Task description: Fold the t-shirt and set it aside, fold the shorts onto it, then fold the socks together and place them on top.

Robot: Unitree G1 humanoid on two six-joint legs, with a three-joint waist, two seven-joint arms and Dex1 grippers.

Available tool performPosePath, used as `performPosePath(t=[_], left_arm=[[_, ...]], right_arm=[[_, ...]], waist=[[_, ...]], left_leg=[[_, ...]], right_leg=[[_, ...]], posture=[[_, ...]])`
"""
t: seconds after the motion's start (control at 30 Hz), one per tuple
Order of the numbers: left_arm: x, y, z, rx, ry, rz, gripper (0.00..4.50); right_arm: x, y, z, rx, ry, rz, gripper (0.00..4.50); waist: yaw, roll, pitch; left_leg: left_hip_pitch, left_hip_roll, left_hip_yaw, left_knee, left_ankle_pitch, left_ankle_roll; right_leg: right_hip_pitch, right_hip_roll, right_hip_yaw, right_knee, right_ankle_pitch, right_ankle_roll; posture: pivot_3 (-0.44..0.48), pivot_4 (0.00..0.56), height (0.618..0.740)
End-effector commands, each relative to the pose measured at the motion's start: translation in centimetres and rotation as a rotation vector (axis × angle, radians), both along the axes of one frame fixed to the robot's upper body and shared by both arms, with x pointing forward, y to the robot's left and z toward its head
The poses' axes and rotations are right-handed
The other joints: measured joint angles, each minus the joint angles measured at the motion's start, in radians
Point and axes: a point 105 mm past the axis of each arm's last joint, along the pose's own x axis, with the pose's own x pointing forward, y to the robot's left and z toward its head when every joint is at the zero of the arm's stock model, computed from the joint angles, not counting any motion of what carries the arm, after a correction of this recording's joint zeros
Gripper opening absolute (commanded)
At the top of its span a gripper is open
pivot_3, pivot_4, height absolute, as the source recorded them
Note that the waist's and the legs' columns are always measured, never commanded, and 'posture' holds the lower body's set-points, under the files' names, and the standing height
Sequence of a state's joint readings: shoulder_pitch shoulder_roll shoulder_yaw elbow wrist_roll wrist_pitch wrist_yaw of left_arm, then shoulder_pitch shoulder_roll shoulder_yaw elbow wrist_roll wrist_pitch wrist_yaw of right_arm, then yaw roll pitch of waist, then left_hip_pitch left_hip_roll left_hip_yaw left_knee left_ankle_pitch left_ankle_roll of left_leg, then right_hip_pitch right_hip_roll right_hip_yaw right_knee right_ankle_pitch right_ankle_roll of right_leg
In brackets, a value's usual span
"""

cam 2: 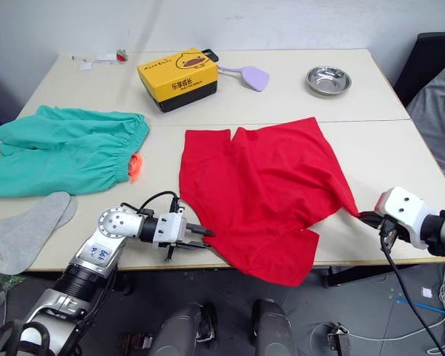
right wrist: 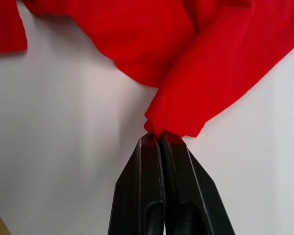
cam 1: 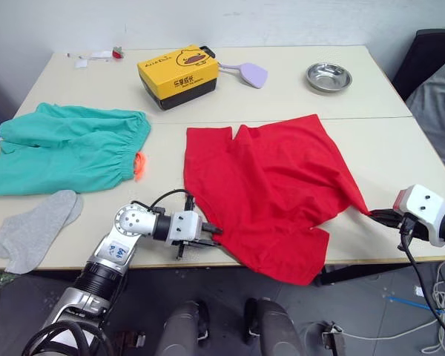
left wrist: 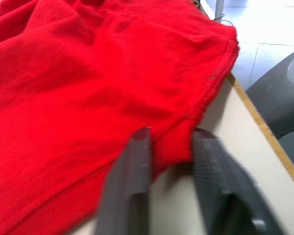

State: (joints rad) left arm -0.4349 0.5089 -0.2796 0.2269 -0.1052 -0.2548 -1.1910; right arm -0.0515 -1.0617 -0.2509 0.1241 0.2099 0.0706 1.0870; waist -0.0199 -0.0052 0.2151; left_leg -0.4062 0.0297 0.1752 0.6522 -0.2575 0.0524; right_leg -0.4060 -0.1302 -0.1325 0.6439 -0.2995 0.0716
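To fold this well, both grips need to hold the same edge-line of cloth before anything lifts. The right gripper [right wrist: 159, 139] has its two black fingers pressed together on a bunched tip of the plain bright red cloth t-shirt [cam 1: 271, 189]; the pinch looks shallow, so a gentle, level pull seems wiser than a tug. The left gripper [left wrist: 170, 142] has its fingers parted, and the shirt's stitched hem pokes into the gap between them without being clamped. Judging by that, the left should slide a little deeper over the hem and close before the two arms move together; closing now might catch only the very edge, and the cloth could slip out mid-fold.

Beyond the left fingertips the red cloth spreads away in loose wrinkles, one corner drooping over the near rim of the pale table [cam 1: 371, 89]. The shirt lies between the two grippers.

Behind the left gripper's wrist, away from the shirt, lie the light grey soft socks [cam 1: 33, 230], one over the other. Further off on that side are the teal-green cloth shorts [cam 1: 63, 148], with the neon orange drawstring [cam 1: 139, 165] showing at the gathered waist.
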Motion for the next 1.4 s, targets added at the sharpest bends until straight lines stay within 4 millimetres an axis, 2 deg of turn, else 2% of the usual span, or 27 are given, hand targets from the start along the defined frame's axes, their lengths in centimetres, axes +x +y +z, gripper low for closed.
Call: performPosePath(t=[0.03,0.1,0.23,0.37,0.53,0.67,1.07,1.2,1.3,1.4], left_arm=[[0.2,0.4,-0.5,0.032,0.002,0.016,0.01],[0.6,1.0,-0.4,0.038,-0.003,0.038,0.01],[1.4,4.9,0.3,0.068,-0.02,0.11,0.01],[2.5,8.9,1.4,0.114,-0.056,0.184,0.01],[4.0,12.8,2.6,0.205,-0.11,0.244,0.01],[5.5,14.0,3.6,0.227,-0.153,0.291,0.01],[8.0,17.6,6.1,0.311,-0.283,0.474,0.01],[7.4,17.8,5.7,0.254,-0.166,0.476,0.01],[7.0,18.6,6.4,0.206,-0.143,0.499,0.75],[5.4,19.8,6.6,0.211,-0.132,0.483,1.76]], right_arm=[[0.1,-0.2,1.5,0.012,-0.057,-0.009,0.0],[0.2,-0.1,1.5,0.013,-0.058,-0.007,0.0],[0.1,1.0,1.6,0.032,-0.042,0.043,0.0],[-0.5,4.0,2.0,0.099,-0.002,0.141,0.0],[-1.1,7.2,1.9,0.151,0.043,0.216,0.0],[-1.3,7.7,1.4,0.16,0.061,0.213,0.0],[-2.7,6.7,0.2,0.153,0.113,0.192,0.0],[-3.1,7.0,-0.2,0.172,0.127,0.206,0.0],[-3.4,7.1,-0.5,0.182,0.131,0.213,0.0],[-3.6,7.0,-0.7,0.188,0.13,0.217,0.0]], waist=[[0.0,0.0,0.0],[-0.001,0.0,0.0],[-0.009,0.0,0.0],[-0.017,0.0,-0.001],[-0.007,-0.001,-0.001],[0.002,-0.002,-0.002],[0.0,-0.005,-0.002],[-0.006,-0.006,-0.002],[-0.008,-0.007,-0.002],[-0.012,-0.008,-0.002]], left_leg=[[0.0,0.0,0.0,0.0,0.0,0.0],[0.0,0.0,0.0,0.0,0.0,0.0],[0.0,0.0,0.0,0.0,0.0,0.0],[0.001,0.002,0.0,-0.003,0.001,-0.001],[0.0,0.001,0.0,-0.003,-0.004,0.001],[-0.001,0.0,0.0,-0.002,-0.005,0.002],[-0.003,0.0,0.0,-0.002,-0.005,0.004],[-0.003,0.0,0.0,-0.002,-0.006,0.004],[-0.004,0.0,0.0,-0.002,-0.005,0.003],[-0.004,0.0,0.0,-0.002,-0.004,0.003]], right_leg=[[0.0,0.0,0.0,0.0,0.0,0.0],[0.0,0.0,0.0,0.0,0.0,0.0],[0.0,0.0,0.0,0.0,0.0,0.0],[-0.002,0.001,0.0,0.001,0.0,-0.001],[-0.002,0.001,0.0,0.0,0.0,-0.001],[-0.002,-0.001,-0.001,-0.001,0.0,-0.001],[-0.003,-0.001,-0.002,-0.003,0.001,0.001],[-0.003,-0.001,-0.002,-0.004,0.001,0.001],[-0.004,0.0,-0.002,-0.004,0.001,0.001],[-0.004,0.0,-0.002,-0.004,0.001,0.001]], posture=[[0.0,0.15,0.74],[0.0,0.15,0.74],[0.0,0.15,0.74],[0.0,0.15,0.74],[0.0,0.15,0.74],[0.0,0.15,0.74],[0.0,0.15,0.74],[0.0,0.15,0.74],[0.0,0.15,0.74],[0.0,0.15,0.74]])
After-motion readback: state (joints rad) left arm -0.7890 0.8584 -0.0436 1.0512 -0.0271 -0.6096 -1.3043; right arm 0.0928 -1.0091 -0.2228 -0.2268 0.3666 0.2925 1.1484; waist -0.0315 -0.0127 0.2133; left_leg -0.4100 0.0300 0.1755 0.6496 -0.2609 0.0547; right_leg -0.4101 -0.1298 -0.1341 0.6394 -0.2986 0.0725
